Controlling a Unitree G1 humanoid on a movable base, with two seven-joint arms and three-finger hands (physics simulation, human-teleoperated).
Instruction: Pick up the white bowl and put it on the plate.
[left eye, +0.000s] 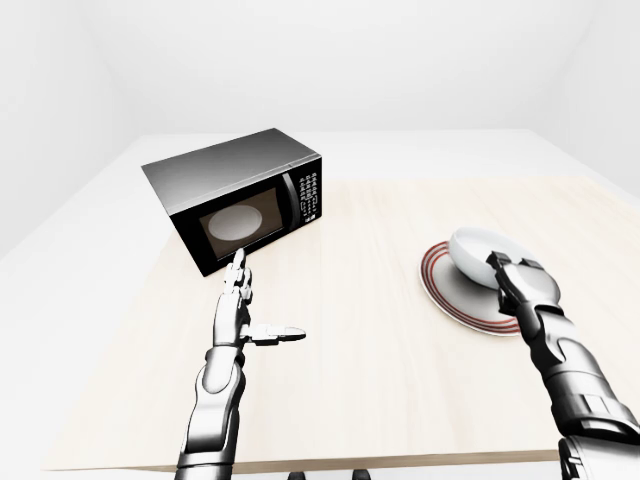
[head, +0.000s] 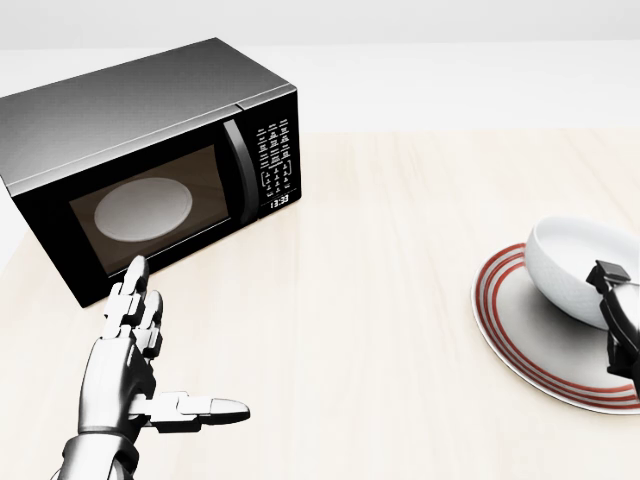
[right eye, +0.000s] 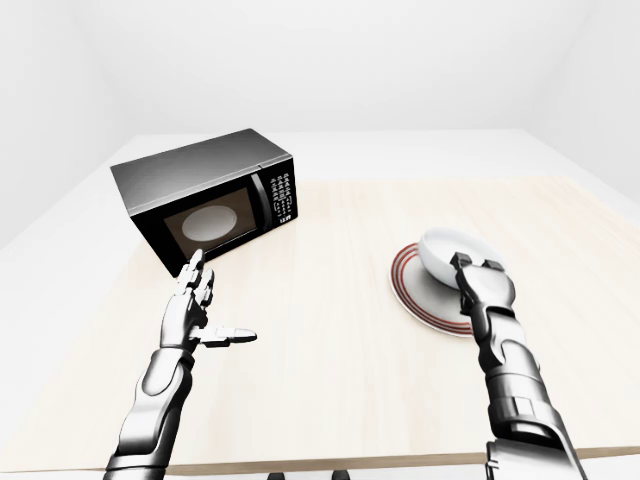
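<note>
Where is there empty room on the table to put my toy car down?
The big bare patch of table lies between the microwave and the red-rimmed plate. The plate is crowded: the white bowl and right hand fill it. The open left hand hovers near the microwave.

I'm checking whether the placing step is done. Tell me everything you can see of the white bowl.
The round, smooth white bowl, ceramic by its look, sits upright on the white plate with red rim rings, toward the plate's upper right in the head view. It looks empty, though the inside barely shows. The robot's right hand is at its near rim, partly covering it; whether the fingers grip it cannot be told. The plate lies on the pale wooden table.
</note>
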